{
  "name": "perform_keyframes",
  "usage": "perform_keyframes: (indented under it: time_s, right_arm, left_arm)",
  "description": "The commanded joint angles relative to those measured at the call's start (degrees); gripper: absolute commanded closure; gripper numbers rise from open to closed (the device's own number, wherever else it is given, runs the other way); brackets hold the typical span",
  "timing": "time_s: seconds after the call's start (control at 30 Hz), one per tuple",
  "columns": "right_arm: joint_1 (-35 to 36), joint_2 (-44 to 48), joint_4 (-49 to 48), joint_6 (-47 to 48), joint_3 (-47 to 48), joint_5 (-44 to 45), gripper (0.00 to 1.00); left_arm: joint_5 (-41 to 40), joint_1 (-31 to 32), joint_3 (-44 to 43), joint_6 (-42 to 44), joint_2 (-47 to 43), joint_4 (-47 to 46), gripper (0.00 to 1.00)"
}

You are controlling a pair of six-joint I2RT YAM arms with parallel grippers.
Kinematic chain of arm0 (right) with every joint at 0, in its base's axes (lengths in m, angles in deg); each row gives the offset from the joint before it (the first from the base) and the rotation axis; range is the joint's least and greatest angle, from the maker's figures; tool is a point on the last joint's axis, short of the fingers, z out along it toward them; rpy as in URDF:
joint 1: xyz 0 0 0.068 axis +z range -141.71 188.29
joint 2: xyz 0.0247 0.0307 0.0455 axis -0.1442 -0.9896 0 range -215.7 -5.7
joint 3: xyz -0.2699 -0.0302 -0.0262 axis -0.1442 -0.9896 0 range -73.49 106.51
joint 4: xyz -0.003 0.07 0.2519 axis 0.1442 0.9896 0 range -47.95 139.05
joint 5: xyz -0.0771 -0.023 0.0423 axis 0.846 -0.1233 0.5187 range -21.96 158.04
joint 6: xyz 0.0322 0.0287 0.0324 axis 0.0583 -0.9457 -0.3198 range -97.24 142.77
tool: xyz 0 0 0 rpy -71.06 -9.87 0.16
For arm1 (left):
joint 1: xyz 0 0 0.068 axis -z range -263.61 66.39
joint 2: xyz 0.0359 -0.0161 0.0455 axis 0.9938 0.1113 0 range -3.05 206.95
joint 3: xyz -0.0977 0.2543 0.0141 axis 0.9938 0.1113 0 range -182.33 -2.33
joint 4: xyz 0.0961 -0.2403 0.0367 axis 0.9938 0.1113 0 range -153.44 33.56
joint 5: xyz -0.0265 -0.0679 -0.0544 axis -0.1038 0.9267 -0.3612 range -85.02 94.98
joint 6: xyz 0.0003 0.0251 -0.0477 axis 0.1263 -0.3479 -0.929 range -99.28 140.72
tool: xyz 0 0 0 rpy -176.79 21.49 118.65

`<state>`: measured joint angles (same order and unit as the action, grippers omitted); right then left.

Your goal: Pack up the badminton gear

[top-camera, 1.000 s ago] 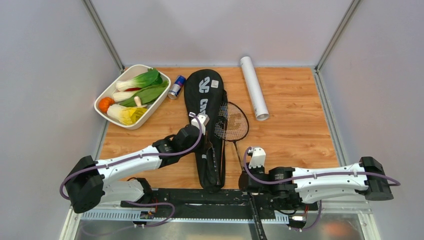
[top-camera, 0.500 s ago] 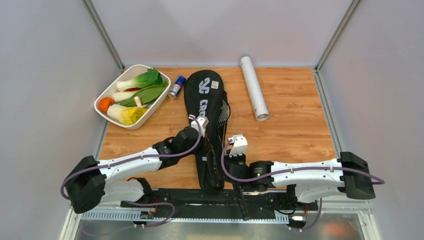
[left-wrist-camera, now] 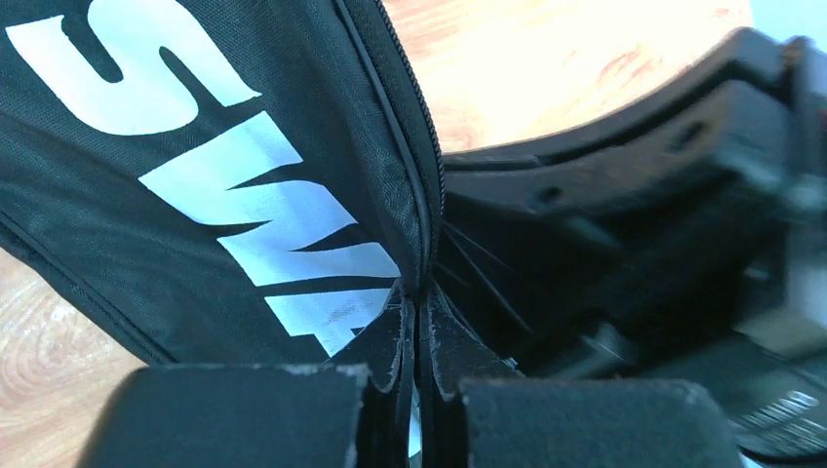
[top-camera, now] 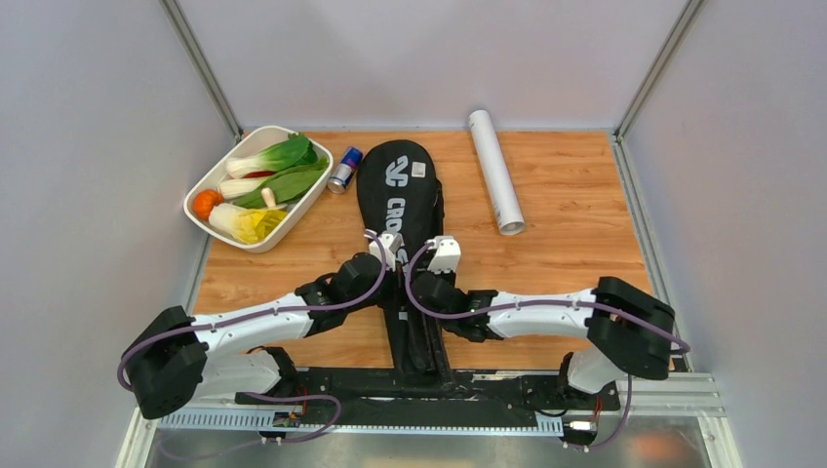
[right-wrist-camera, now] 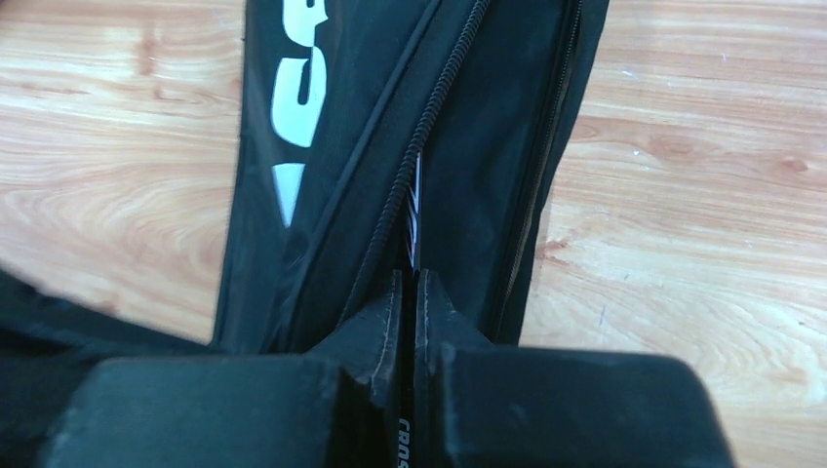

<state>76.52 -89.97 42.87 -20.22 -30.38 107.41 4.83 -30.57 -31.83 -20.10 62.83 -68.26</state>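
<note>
Black bag (top-camera: 395,185) beside can (top-camera: 343,169), left end effector (left-wrist-camera: 417,331), right end effector (right-wrist-camera: 414,302), both closed

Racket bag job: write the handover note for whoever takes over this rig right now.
Left gripper: shut, pinching the racket bag at its zipped edge.
Right gripper: shut on the shaft of the racket that is partly in the bag.
Things: the bag lies lengthwise mid-table. The white tube lies on the table to its right, apart from it. One racket is still partly outside the bag, and no shuttlecocks are in view.
Done: one racket is partly inside.
Left: the zipper looks parted near the right gripper, so close it once the racket is fully in; the tube is not yet packed; locate the shuttlecocks.
</note>
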Motion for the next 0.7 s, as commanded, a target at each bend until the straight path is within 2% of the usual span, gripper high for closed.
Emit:
perform_keyframes:
  time_s: [0.0,0.13,0.27,0.43,0.5,0.67]
  right_arm:
    - [-0.9,-4.83,-11.23,-2.01,2.69,3.62,1.0]
    - [-1.25,-8.04,-18.48,-2.02,2.08,4.9,1.0]
    - [-1.37,-10.2,-25.6,-1.22,-0.03,1.3,0.83]
    - [-1.66,-7.5,-17.72,-2.33,-1.2,-6.67,0.66]
    - [-2.89,-5.02,-16.13,-1.83,-3.11,-13.58,0.59]
    - [-3.35,2.81,-6.02,0.58,-5.82,-21.82,0.56]
  left_arm:
    - [6.13,0.22,1.08,-5.27,-2.37,-6.6,1.0]
    - [7.19,0.17,3.35,-8.79,-2.72,-9.63,1.0]
    - [5.65,0.17,4.46,-9.56,-2.5,-9.47,1.0]
    - [2.85,0.2,4.45,-8.12,-2.67,-6.71,1.0]
    - [2.05,0.22,4.85,-8.05,-3.03,-6.54,1.0]
    - [1.03,0.18,4.49,-7.25,-3.32,-5.51,1.0]
